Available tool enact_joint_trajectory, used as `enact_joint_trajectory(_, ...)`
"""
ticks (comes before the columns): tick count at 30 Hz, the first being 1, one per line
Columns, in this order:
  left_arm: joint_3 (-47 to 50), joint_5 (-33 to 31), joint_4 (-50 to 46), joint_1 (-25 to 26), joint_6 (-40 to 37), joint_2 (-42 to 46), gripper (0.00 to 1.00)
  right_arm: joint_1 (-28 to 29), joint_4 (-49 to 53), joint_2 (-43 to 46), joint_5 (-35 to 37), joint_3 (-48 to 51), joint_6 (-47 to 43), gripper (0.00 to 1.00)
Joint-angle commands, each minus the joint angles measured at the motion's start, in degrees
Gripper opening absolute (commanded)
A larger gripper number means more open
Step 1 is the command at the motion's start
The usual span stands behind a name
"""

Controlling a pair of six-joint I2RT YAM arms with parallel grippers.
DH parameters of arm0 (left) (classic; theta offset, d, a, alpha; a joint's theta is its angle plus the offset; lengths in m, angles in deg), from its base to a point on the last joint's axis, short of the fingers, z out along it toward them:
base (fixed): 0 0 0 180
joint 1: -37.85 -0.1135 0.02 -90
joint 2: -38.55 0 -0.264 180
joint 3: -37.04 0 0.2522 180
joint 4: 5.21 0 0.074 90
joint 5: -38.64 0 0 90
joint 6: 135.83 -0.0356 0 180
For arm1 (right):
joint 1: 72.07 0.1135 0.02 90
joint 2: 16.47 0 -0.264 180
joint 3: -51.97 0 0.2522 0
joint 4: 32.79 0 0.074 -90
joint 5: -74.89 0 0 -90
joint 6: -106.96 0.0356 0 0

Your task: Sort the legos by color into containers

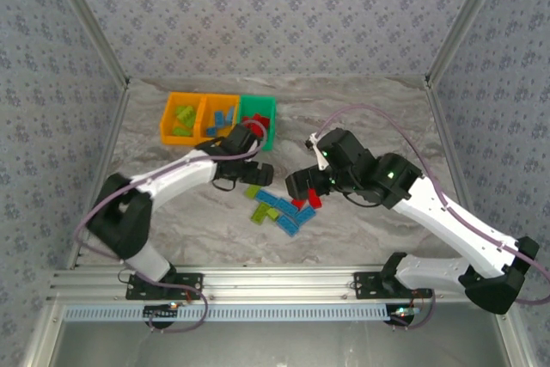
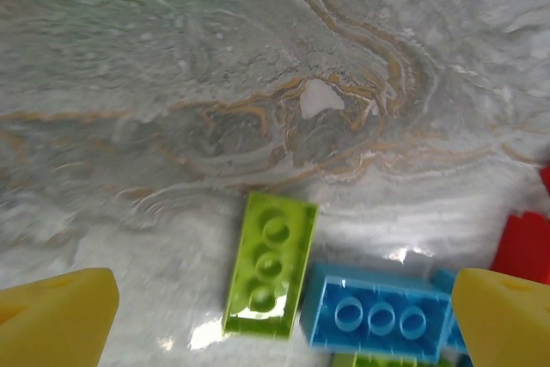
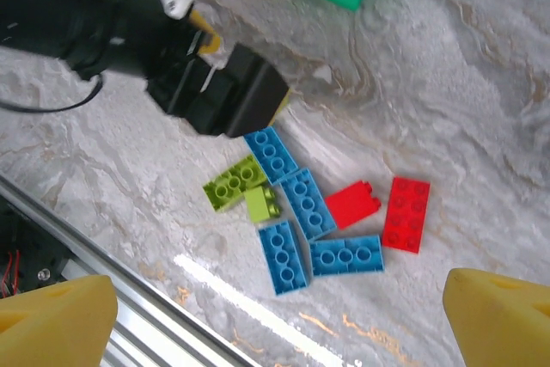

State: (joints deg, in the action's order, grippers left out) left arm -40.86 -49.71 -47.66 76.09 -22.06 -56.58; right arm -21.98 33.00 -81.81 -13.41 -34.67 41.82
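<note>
Just small studded legos (image 3: 308, 204), blue, lime and red; left pincer (image 2: 284, 315) and right pincer (image 3: 279, 315) both agape.

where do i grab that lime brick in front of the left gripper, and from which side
Pinch the lime brick across its narrow width, on the two long sides, near its far end, coming straight down. It lies flat, studs down, and a blue brick butts against its near right corner; the far half looks free on both sides.

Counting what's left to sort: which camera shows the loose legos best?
Right wrist: the loose legos lie clearly spread out. Top external shows them small and distant; left wrist catches a lime brick and blue brick.
</note>
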Motion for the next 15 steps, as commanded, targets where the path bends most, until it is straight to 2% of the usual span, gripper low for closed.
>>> enact_joint_trajectory(1,-4.23,2.98,-2.75,-0.12,1.17,-5.9,0.95,0.19,3.31,0.01,1.11,0.37,3.45,1.0)
enact_joint_trajectory(9,-2.51,-0.47,-1.29,-0.1,1.65,-11.1,0.72,0.19,2.37,-2.65,0.99,0.14,3.36,1.0)
enact_joint_trajectory(15,1.08,-2.69,-1.56,-0.32,1.96,-9.55,0.49,0.19,2.23,-4.66,0.59,-0.77,3.42,1.0)
